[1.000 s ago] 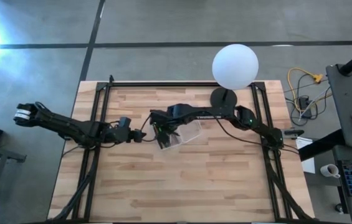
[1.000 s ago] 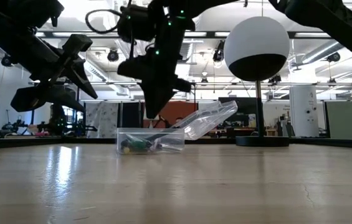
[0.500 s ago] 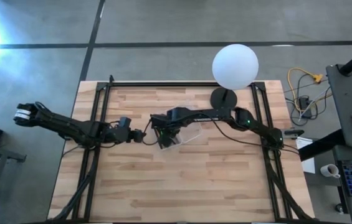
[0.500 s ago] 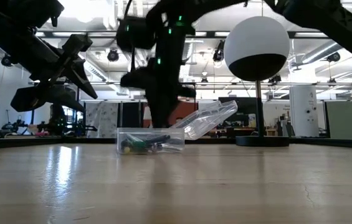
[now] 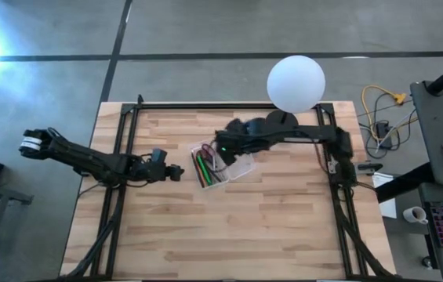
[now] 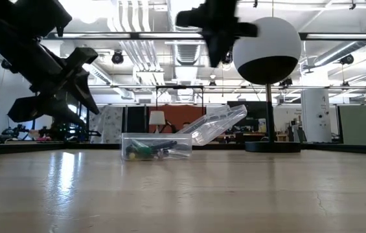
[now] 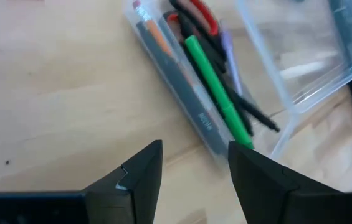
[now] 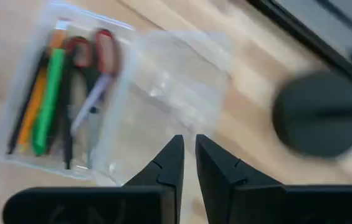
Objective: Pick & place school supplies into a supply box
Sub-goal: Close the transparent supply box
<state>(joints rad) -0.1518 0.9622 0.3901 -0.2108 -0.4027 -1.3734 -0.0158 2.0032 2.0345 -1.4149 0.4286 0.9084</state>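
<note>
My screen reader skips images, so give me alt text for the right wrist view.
A clear box on the wooden table holds pens and red-handled scissors, its lid open flat beside it. The right gripper, nearly shut and empty, hovers above the lid, with a dark round lamp base nearby.

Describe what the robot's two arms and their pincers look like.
Both arms are dark, slim and jointed, with black cables looping alongside. The left arm has a white band at its outer end; the right arm shows a small green light. The left pincer and the right pincer each have two dark, angular, wedge-shaped fingers.
</note>
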